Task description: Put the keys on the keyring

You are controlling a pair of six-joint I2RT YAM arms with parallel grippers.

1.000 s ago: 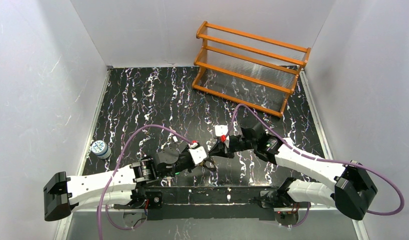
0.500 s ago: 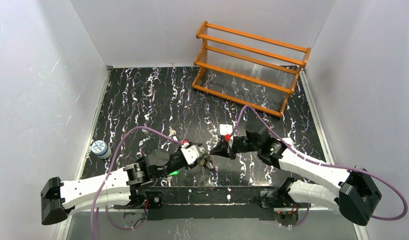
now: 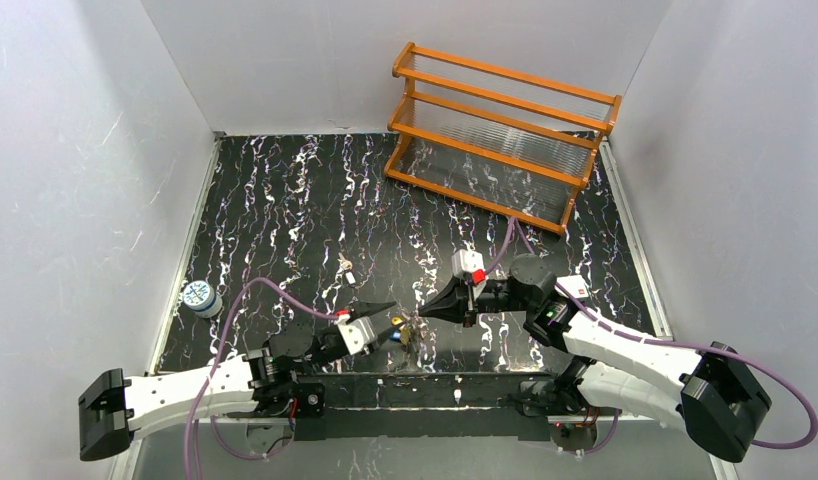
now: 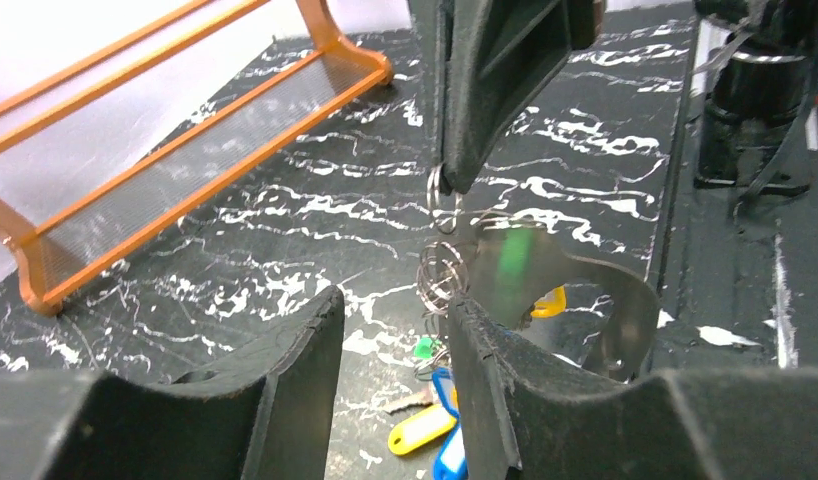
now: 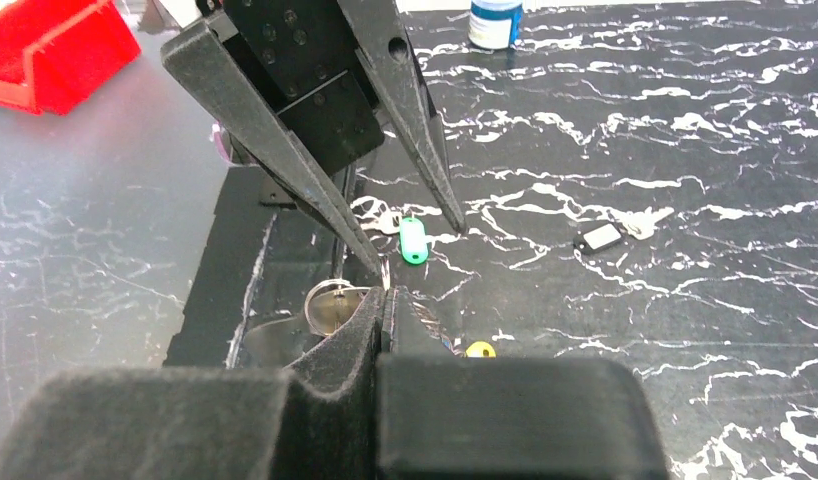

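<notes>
Left end effector withdrew, spread; silvery keyring beside colour-tagged keys.

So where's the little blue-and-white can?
In the top view the can stands at the table's left edge, well left of the left gripper.

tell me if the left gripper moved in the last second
Yes. The left gripper has pulled back leftward, closer to the can and farther from the orange rack.
</notes>
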